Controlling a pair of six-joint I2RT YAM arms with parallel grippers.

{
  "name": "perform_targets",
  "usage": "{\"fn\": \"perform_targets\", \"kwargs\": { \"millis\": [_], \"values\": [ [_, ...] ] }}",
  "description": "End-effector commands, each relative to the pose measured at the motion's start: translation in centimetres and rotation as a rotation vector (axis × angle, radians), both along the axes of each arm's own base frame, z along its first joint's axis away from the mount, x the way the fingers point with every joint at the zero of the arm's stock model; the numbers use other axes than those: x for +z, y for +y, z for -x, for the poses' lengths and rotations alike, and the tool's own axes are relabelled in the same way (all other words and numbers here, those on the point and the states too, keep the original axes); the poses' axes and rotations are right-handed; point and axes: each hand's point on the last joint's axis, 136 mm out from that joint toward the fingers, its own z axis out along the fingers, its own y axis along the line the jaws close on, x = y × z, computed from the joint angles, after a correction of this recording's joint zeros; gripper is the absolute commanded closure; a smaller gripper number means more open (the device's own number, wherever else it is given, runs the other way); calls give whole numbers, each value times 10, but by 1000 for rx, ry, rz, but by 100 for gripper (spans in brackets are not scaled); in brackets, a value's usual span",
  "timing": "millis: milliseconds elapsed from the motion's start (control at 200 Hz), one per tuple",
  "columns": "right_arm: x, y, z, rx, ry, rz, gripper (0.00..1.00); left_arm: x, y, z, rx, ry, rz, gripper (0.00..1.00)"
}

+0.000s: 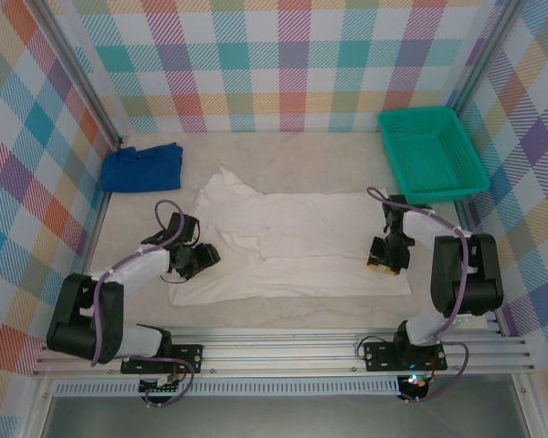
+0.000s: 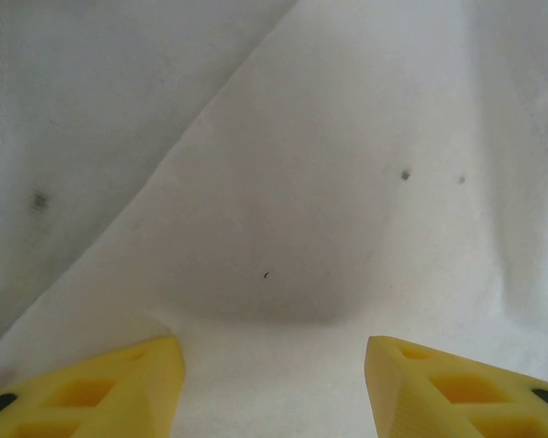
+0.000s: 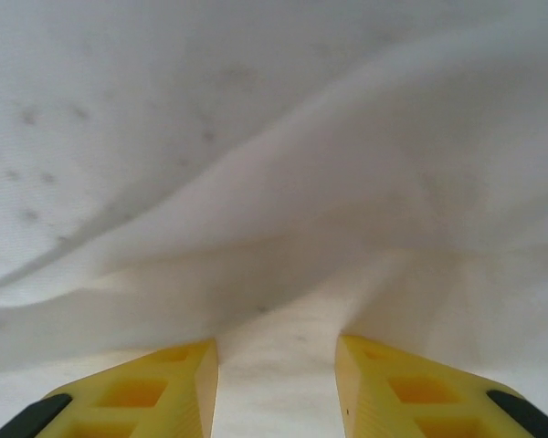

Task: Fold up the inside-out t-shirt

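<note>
Tabletop (image 1: 283, 151) in pale cloth carried everything in the top view. Across its centre the inside-out t-shirt (image 1: 301, 246) lay spread flat, with one sleeve pointing to 11 o'clock. At 2 o'clock from the shirt sat a green plastic basket (image 1: 418, 113), almost touching it. At 10 o'clock lay a crumpled blue cloth (image 1: 142, 167), near the sleeve but not touching it.

The left gripper (image 1: 204, 258) rested on the shirt's edge at 8 o'clock. From its wrist camera the left gripper (image 2: 274, 365) had its yellow fingers set apart with white fabric (image 2: 329, 182) between them, though I could not tell whether they gripped it.

The right gripper (image 1: 381, 260) sat on the shirt's edge at 4 o'clock. Its wrist camera showed the right gripper (image 3: 276, 365) part open over the shirt (image 3: 283, 182), with creases running into the narrower gap between its fingers.
</note>
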Motion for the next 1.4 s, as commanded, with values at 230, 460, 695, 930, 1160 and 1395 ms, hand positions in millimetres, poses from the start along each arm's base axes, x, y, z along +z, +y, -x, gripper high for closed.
{"fn": "perform_targets", "kwargs": {
  "millis": [230, 460, 695, 930, 1160, 1395],
  "values": [
    [84, 23, -120, 50, -523, -106, 54, 82, -1, -118, 5, -288, -99, 42],
    [90, 35, -163, 80, -585, -145, 54, 68, -9, -223, -54, -307, -137, 44],
    [71, 44, -166, 94, -555, -177, 54, 47, 0, -303, -73, -294, -146, 46],
    [61, 46, -163, 103, -529, -183, 54, 18, 1, -338, -88, -235, -142, 52],
    [61, 45, -164, 106, -525, -175, 54, 18, -3, -346, -92, -229, -124, 68],
    [62, 10, -177, 96, -498, 38, 52, 30, -1, -343, -103, -241, -143, 88]
  ]
}}
